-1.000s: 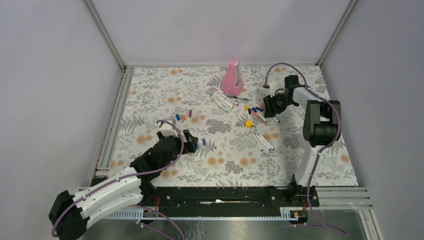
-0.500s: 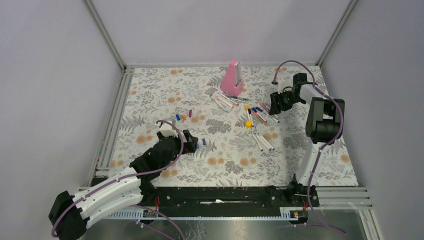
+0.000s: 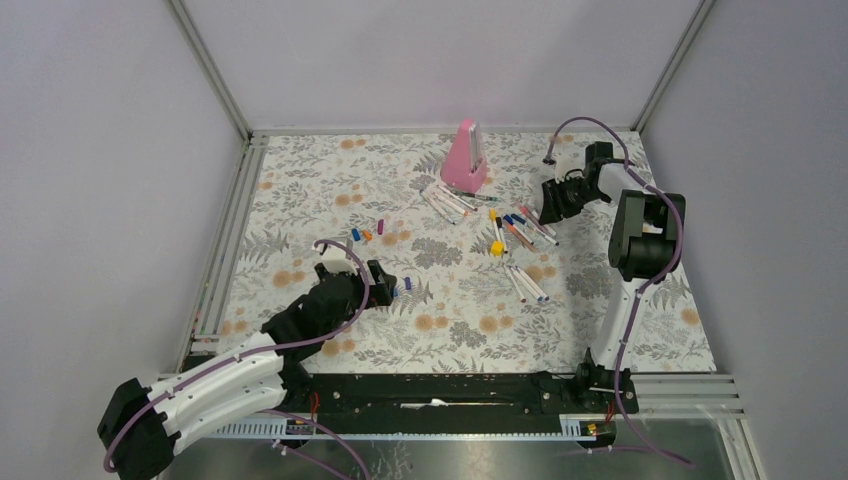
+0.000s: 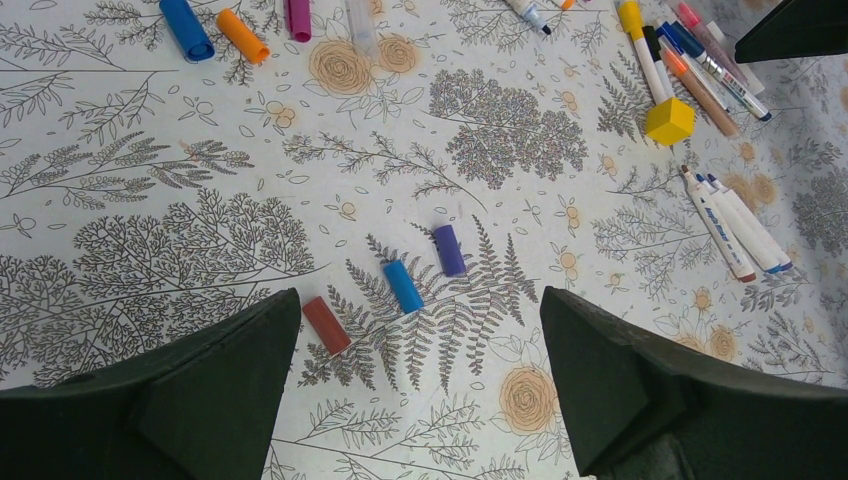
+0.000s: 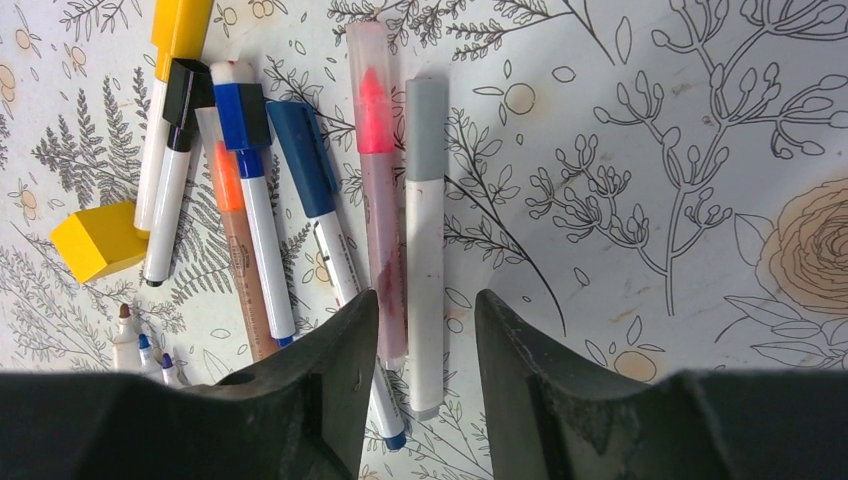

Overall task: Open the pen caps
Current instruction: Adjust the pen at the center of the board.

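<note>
Three loose pen caps, red (image 4: pixel 327 325), blue (image 4: pixel 403 286) and purple (image 4: pixel 449 250), lie on the floral mat just ahead of my left gripper (image 4: pixel 418 300), which hangs wide open and empty above them (image 3: pixel 392 287). More caps, blue (image 4: pixel 186 28) and orange (image 4: pixel 243 35), lie farther off. My right gripper (image 5: pixel 428 298) is low over the pen pile (image 3: pixel 548 208), its jaws partly open. They straddle the tail of a grey-capped pen (image 5: pixel 425 240) and a pink pen (image 5: pixel 377 150), both flat on the mat. Blue-capped pens (image 5: pixel 300 150) lie to their left.
A tall pink wedge (image 3: pixel 466 158) stands at the back centre with a bundle of pens (image 3: pixel 447 200) in front of it. A yellow block (image 3: pixel 497 247) sits among the capped pens. Uncapped white barrels (image 3: pixel 527 283) lie nearer the front. Metal rails border the mat.
My right gripper has shifted a little right and back along the pen pile, and its jaws have narrowed around the pen tails. The left arm has stayed still.
</note>
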`<action>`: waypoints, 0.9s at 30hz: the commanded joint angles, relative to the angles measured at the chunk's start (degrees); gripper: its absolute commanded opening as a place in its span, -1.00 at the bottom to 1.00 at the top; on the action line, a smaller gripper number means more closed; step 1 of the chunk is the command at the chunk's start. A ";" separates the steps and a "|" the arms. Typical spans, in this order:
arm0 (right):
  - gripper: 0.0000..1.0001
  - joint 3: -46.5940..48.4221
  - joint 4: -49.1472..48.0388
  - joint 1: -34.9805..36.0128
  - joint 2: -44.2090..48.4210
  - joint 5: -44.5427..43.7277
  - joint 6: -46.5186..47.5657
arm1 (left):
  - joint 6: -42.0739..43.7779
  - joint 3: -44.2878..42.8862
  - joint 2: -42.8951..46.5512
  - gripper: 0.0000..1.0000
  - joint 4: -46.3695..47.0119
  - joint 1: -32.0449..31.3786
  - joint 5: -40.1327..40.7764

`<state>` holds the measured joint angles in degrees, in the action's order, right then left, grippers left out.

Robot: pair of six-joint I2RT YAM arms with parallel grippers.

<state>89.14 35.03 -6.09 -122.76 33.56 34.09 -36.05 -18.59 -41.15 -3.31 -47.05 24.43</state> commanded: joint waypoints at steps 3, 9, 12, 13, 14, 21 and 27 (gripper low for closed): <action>-0.05 -3.45 -1.26 0.83 0.77 -6.79 4.15 | -0.44 -2.01 -1.17 0.98 2.34 0.29 -0.73; -0.03 -8.19 -5.32 2.43 2.59 -15.95 8.16 | -0.55 -2.24 -1.44 0.98 2.37 0.34 -1.20; -0.05 -9.25 -6.40 3.27 2.46 -19.21 9.41 | -0.73 -2.24 -1.17 0.98 2.35 0.28 -1.31; -0.05 -9.41 -6.73 3.62 2.33 -20.29 9.70 | -0.81 -2.24 -1.14 0.98 2.28 0.29 -1.39; -0.06 -9.44 -6.84 3.89 2.16 -20.83 9.88 | -0.78 -2.24 -1.06 0.98 2.26 0.29 -1.47; -0.38 -9.03 -6.14 4.72 0.85 -22.29 10.64 | -1.19 -2.33 -0.63 0.98 1.82 0.29 -1.82; -0.49 -8.41 -3.26 4.38 1.08 -16.24 10.57 | -1.39 -2.41 -0.21 0.98 1.44 0.24 -2.02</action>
<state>82.32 25.52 -1.28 -118.24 16.19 43.90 -37.01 -18.61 -42.46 -3.33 -47.05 23.00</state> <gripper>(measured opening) 0.251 0.986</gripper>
